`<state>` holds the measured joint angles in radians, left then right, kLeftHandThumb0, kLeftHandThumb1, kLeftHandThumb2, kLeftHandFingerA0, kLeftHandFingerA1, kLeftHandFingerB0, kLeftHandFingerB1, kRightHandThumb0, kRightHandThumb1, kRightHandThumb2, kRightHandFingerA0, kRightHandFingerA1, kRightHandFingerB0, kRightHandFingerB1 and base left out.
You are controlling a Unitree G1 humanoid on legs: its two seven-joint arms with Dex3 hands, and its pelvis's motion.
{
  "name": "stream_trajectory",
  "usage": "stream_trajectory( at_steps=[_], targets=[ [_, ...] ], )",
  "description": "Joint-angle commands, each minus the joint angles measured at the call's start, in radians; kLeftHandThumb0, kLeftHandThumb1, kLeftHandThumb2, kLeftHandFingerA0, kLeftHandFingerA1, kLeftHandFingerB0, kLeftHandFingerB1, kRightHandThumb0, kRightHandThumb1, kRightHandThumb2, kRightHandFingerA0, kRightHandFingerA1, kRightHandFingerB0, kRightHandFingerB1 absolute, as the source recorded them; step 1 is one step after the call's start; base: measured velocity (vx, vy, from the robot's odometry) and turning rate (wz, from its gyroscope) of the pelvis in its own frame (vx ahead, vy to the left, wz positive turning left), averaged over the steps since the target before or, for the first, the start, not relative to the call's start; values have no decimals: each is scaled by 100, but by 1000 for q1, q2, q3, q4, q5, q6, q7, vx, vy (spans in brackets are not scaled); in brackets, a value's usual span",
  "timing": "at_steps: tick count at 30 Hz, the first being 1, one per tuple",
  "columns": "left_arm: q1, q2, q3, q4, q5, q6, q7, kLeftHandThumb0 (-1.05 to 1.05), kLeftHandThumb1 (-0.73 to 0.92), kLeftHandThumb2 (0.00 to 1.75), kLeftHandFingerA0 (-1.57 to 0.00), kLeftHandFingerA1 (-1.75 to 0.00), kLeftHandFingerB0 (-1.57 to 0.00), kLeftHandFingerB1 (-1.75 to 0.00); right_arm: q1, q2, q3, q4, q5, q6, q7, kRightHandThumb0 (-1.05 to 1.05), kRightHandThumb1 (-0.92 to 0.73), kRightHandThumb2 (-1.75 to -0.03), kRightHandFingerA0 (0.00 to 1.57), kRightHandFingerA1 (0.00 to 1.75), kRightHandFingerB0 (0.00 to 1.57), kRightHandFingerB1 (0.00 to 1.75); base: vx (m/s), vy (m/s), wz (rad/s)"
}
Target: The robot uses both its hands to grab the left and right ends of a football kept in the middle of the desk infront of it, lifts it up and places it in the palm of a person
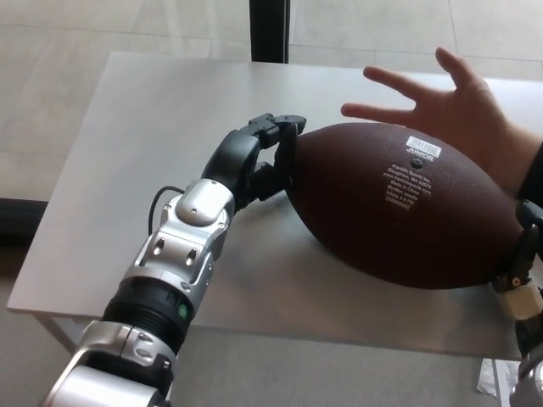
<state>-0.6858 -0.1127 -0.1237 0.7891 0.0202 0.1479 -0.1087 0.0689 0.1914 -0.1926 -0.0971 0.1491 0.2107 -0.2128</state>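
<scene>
From the head camera we saw a pale grey, matte rectangular desk [127, 161] standing on a floor of large beige tiles [51, 51], with a dark upright post [269, 30] behind its far edge. The brown pebbled-leather football [399, 208] lay toward the desk's right half, its long axis running from upper left to lower right (the blunter-looking near end pointing at the lower right corner), white printed lettering and a small label facing up. Our left hand [263, 157], black-fingered on a silver forearm, had its fingers curled against the ball's left tip, touching it. Our right hand [522, 263] showed only as a sliver at the ball's right end; we could not tell its fingers' pose. A person's open palm [450, 110] hovered just behind the ball, fingers spread.
</scene>
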Motion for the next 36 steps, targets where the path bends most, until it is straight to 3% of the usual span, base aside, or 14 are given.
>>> stream_trajectory(
  at_steps=[1, 3, 8, 12, 13, 17, 18, 21, 22, 29, 32, 33, 34, 36],
  targets=[
    [32, -4, 23, -6, -6, -15, 9, -98, 92, 83, -57, -62, -29, -38, -12, 1, 11, 11, -7, -18, -6, -90, -74, -109, 60, 59, 38, 47, 0, 0, 0],
    [46, -9, 42, -11, -18, -10, 14, -90, 79, 123, -52, -66, -19, -48, -16, 0, 13, 6, 5, -18, 6, -90, -74, -109, 58, 58, 37, 47, 0, 0, 0],
    [79, -31, 83, -21, -37, -14, 24, -96, 92, 82, -56, -62, -32, -42, -23, 7, 18, -5, 5, -8, -5, -86, -86, -67, 64, 46, 48, 34, 0, 0, 0],
    [111, -92, 168, -28, -87, -32, 87, -98, 92, 86, -60, -63, -32, -43, -21, -29, 68, -14, -37, -40, 34, -87, -75, -110, 54, 57, 34, 47, 0, 0, 0],
    [113, -103, 186, -27, -97, -30, 94, -91, 84, 124, -59, -70, -27, -51, -20, -35, 77, -18, -34, -40, 45, -88, -74, -110, 54, 58, 36, 47, 0, 0, 0],
    [115, -114, 203, -17, -88, -37, 100, -99, 92, 90, -60, -66, -31, -43, -16, -65, 122, -25, -66, -61, 57, -85, -73, -110, 57, 60, 40, 49, 0, 0, 0],
    [117, -115, 204, -19, -89, -35, 99, -98, 92, 88, -56, -64, -30, -42, -17, -70, 127, -24, -71, -64, 58, -85, -89, -67, 64, 50, 46, 34, 0, 0, 0],
    [118, -127, 209, -18, -96, -39, 106, -96, 92, 88, -57, -63, -31, -42, -22, -102, 161, -26, -115, -63, 45, -84, -87, -66, 63, 49, 47, 34, 0, 0, 0],
    [120, -131, 212, -21, -101, -40, 108, -91, 86, 125, -53, -67, -22, -48, -24, -110, 171, -26, -129, -63, 43, -81, -87, -67, 61, 49, 46, 34, 0, 0, 0],
    [96, -175, 288, -4, -167, -49, 133, -101, 92, 87, -64, -67, -30, -41, -47, -142, 210, -12, -218, -50, -13, -72, -87, -67, 59, 52, 46, 35, 0, 0, 0],
    [99, -181, 282, -13, -168, -47, 134, -102, 92, 87, -63, -68, -31, -42, -46, -152, 227, 6, -248, -93, -19, -74, -87, -66, 59, 53, 46, 35, 0, 0, 0],
    [95, -182, 276, -16, -167, -40, 133, -95, 85, 124, -59, -69, -29, -50, -54, -170, 253, 29, -301, -145, -37, -72, -68, -106, 55, 67, 38, 50, 0, 0, 0],
    [94, -183, 270, -14, -166, -44, 128, -93, 85, 123, -58, -70, -30, -50, -57, -178, 264, 31, -314, -154, -36, -78, -84, -65, 56, 63, 46, 34, 0, 0, 0],
    [84, -178, 247, -13, -151, -34, 119, -92, 92, 86, -58, -66, -31, -40, -74, -204, 301, 45, -380, -193, -61, -79, -85, -66, 54, 57, 45, 34, 0, 0, 0]
  ],
)
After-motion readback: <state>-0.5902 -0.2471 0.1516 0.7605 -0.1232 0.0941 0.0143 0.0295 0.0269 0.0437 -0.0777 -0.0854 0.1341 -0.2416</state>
